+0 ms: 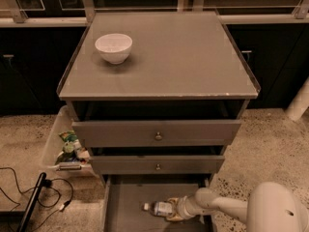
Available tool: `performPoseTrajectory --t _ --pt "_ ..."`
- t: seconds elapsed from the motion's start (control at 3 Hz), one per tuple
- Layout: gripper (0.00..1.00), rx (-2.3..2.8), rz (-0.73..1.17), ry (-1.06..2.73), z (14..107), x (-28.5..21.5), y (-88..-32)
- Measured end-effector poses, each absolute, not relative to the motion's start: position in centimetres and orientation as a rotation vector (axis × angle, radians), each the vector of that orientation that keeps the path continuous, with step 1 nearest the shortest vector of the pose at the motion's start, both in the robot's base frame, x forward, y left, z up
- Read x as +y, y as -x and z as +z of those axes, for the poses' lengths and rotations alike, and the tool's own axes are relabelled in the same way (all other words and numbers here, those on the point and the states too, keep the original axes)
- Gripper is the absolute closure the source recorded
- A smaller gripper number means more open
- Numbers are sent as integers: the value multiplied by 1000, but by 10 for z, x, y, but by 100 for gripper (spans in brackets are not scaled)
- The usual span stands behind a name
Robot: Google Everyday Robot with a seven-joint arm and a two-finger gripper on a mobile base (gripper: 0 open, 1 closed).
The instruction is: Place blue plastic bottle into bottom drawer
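The blue plastic bottle (158, 208) lies on its side low in the open bottom drawer (126, 202), with its white cap pointing left. My gripper (172, 211) reaches in from the right on a white arm (217, 207). It is opening at the bottle's base end, with yellowish fingers (171, 217) on either side of it. The bottle looks to be at or just above the drawer floor; I cannot tell whether it touches.
A white bowl (114, 47) stands on the cabinet top at the back left. The two upper drawers with brass knobs (158, 136) stick out slightly. A clear bin of items (64, 149) and black cables (29, 197) lie on the floor to the left.
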State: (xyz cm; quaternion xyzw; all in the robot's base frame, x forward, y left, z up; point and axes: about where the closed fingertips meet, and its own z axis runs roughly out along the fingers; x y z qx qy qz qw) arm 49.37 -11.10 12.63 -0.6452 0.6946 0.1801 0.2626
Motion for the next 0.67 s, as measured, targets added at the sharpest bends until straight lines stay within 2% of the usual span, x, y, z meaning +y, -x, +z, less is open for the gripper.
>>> performPoseTrajectory --t 0.67 --pt "17 1879 487 1745 126 -111 -494"
